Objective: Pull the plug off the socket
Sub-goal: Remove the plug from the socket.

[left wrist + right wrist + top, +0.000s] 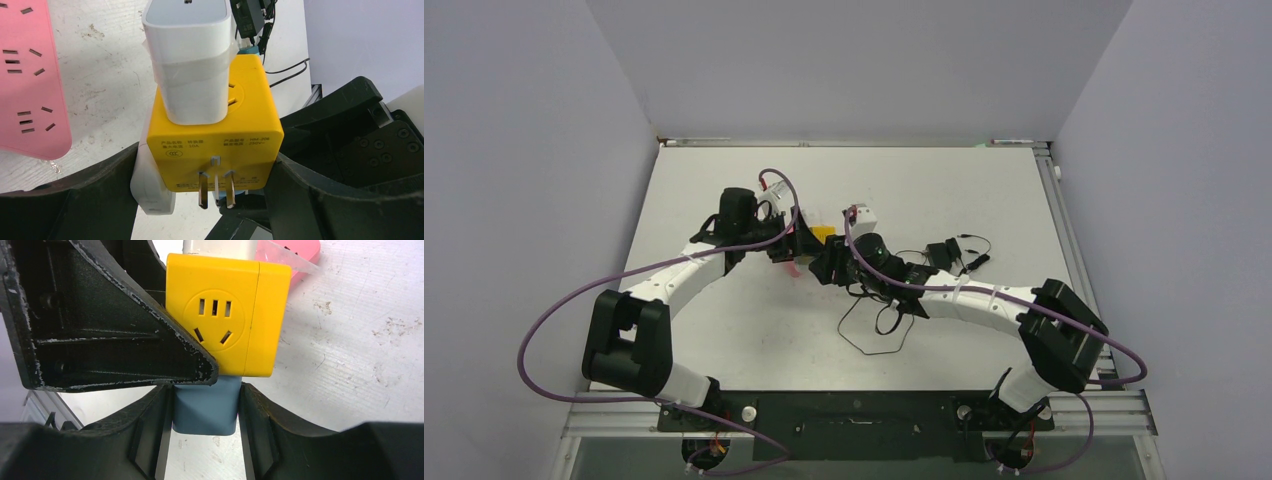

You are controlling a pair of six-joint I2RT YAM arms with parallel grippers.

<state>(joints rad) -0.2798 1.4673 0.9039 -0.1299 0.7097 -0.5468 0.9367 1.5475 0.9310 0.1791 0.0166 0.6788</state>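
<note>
A yellow cube socket [215, 135] is held above the table between my left gripper's [210, 192] fingers [310, 200]. The other finger presses a white plug [150, 187] on the cube's side. A white charger [190, 65] sits in its top face. In the right wrist view, my right gripper [205, 412] is shut on a blue plug [205, 407] that sits flush against the yellow cube [225, 315]. In the top view both grippers meet at the cube [824, 235] at mid table: left gripper [799, 240], right gripper [829, 262].
A pink power strip [25, 80] lies on the table under the left gripper and shows in the right wrist view [295, 252]. A black adapter [944, 255] with thin black cables [874, 335] lies beside the right arm. Grey walls enclose the table.
</note>
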